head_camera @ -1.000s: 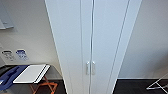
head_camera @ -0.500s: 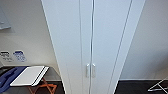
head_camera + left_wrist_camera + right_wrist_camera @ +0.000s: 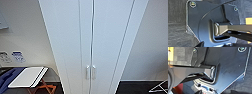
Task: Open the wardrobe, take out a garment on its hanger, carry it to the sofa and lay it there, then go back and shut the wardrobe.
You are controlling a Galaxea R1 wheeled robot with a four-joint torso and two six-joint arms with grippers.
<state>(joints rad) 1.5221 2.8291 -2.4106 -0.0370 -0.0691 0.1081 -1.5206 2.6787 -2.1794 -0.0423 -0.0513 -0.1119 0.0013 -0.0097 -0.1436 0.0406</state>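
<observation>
Both grippers are open and empty: both wrist views show the robot's own dark plate and bar over dark floor, and I'd judge the arms hang low beside the base with nothing in them. With no gripper to measure from in the head view, take places from the robot itself. Nearest, low on your left, a white tray table (image 3: 28, 77) on orange legs stands near the wardrobe's side, with something blue (image 3: 7, 77) alongside its left edge. Low on your right, a thin white frame (image 3: 160, 87) pokes in over the dark floor. Straight ahead stands the wardrobe (image 3: 67, 42), both doors shut, the seam running down the middle and the handles (image 3: 90, 72) as a small pair either side of it, low in the frame. The garment and hanger are presumably behind those doors. The risks, as I judge them: the handles are small, white on white and set close together, so a gripper brought in a little off could catch both or slide off one; standing this close, a door swung out could strike the robot; and the left arm raised wide could clip the tray table.
</observation>
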